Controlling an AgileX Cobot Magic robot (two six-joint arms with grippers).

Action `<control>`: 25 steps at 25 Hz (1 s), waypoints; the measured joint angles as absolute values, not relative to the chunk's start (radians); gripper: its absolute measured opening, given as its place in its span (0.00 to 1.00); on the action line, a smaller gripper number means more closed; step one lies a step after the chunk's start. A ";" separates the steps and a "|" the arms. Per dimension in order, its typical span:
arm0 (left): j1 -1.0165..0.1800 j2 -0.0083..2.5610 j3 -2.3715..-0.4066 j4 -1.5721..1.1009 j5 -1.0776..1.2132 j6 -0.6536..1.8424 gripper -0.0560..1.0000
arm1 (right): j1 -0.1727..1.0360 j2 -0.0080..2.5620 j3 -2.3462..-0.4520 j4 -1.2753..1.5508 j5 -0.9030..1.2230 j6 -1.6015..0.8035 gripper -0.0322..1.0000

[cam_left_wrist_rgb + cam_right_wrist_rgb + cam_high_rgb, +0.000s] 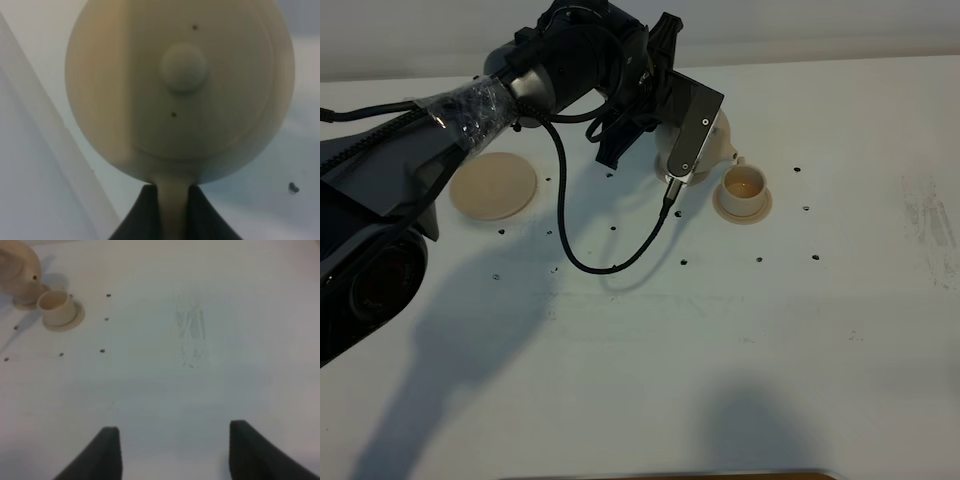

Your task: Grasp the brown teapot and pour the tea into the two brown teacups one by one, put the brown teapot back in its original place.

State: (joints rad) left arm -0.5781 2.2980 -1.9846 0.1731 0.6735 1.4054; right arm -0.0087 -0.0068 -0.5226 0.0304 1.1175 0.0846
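Your desk [770, 330], item by item, as seen from the high camera:

- Large saucer [493, 185]: flat on the desk, far left, nothing on it, well apart from the other pieces.
- Teapot [722, 135]: right of the large saucer, toward the back, mostly hidden under your left arm. Its handle sits between the fingers of the left end effector [172, 192].
- Teacup [744, 183]: on its small saucer [742, 208], just right of and in front of the teapot, with the spout beside its rim.
- Right end effector [172, 440]: over bare desk, well to the right of the teacup, with nothing between its parted fingers.
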 joint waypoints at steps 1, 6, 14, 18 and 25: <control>-0.578 2.298 -1.985 0.173 0.671 1.410 0.13 | -0.009 -0.007 -0.523 0.030 1.118 0.085 0.50; -0.587 2.298 -1.985 0.177 0.651 1.423 0.13 | -0.009 -0.007 -0.523 0.030 1.118 0.085 0.50; -0.597 2.297 -1.985 0.186 0.642 1.454 0.13 | -0.009 -0.007 -0.523 0.030 1.118 0.085 0.50; -0.597 2.297 -1.985 0.195 0.641 1.462 0.13 | -0.009 -0.007 -0.523 0.030 1.118 0.085 0.50; -0.598 2.296 -1.985 0.197 0.641 1.519 0.13 | -0.009 -0.007 -0.523 0.030 1.118 0.085 0.50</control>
State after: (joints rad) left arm -0.5977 2.2962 -1.9846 0.1970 0.6408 1.5186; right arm -0.0087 -0.0068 -0.5226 0.0304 1.1175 0.0846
